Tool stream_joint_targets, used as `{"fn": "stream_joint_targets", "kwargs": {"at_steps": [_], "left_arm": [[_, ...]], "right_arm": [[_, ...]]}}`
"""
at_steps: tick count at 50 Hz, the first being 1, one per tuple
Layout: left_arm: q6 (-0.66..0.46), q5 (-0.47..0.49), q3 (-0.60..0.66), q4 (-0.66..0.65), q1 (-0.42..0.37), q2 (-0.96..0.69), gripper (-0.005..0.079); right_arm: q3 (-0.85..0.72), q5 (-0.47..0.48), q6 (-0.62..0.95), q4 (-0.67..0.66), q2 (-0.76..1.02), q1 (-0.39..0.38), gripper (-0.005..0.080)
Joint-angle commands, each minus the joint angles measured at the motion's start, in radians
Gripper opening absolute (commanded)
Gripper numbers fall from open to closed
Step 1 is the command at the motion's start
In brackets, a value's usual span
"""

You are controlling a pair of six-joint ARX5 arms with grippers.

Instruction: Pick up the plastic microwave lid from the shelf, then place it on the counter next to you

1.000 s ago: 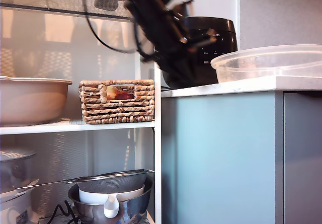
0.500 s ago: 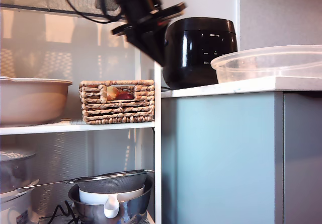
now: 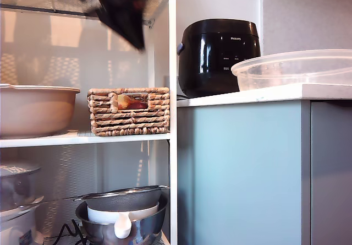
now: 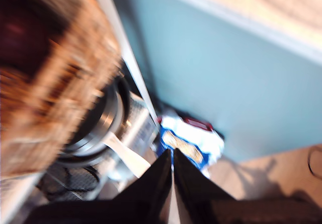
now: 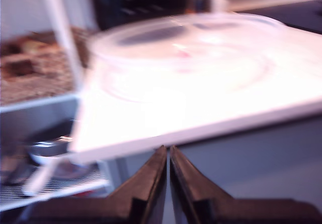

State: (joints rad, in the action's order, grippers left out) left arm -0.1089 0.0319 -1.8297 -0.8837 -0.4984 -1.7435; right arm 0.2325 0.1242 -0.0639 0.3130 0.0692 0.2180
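The plastic microwave lid (image 3: 300, 69) sits on the counter (image 3: 258, 94) beside the black cooker (image 3: 219, 55). It looks light, thin and slippery, so I'd pinch its flared rim. My first gripper (image 4: 172, 159) and second gripper (image 5: 167, 156) are both closed, empty.

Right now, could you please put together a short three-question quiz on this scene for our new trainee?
1. True or false: the plastic microwave lid rests on the counter, rim up.
2. What stands on the counter beside the lid, toward the exterior view's left? A) black cooker B) wicker basket C) steel bowl
3. Fill in: the jaws of my second gripper are ____.

Key:
1. True.
2. A. The basket sits on the shelf by the beige bowl; the steel bowl is on a lower tier.
3. Shut, holding nothing.
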Motion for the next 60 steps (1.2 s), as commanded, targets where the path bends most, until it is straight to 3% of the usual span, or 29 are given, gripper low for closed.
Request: {"fn": "stream_joint_targets", "kwargs": {"at_steps": [1, 20, 31, 36, 54, 60], "left_arm": [[-0.005, 0.003, 0.047, 0.005, 0.017, 0.027, -0.0021], [-0.004, 0.024, 0.343, 0.167, 0.051, 0.23, -0.0021], [0.015, 0.023, 0.538, 0.296, 0.058, 0.364, -0.0021], [0.035, 0.021, 0.613, 0.359, 0.058, 0.432, -0.0021], [0.081, -0.12, 0.854, 0.579, 0.06, 0.661, -0.0021], [0.055, -0.112, 0.893, 0.637, 0.098, 0.694, -0.0021]], "right_arm": [[0.011, 0.019, 0.026, -0.003, 0.0, 0.001, -0.0012], [0.011, 0.022, 0.046, -0.001, 0.0, -0.092, -0.0012], [0.011, -0.083, 0.062, -0.001, 0.0, -0.127, -0.0012], [0.011, -0.088, 0.065, 0.001, 0.0, -0.127, -0.0012], [0.011, -0.088, 0.064, 0.092, 0.0, -0.127, -0.0012], [0.011, -0.088, 0.064, 0.135, 0.0, -0.127, -0.0012]]}}
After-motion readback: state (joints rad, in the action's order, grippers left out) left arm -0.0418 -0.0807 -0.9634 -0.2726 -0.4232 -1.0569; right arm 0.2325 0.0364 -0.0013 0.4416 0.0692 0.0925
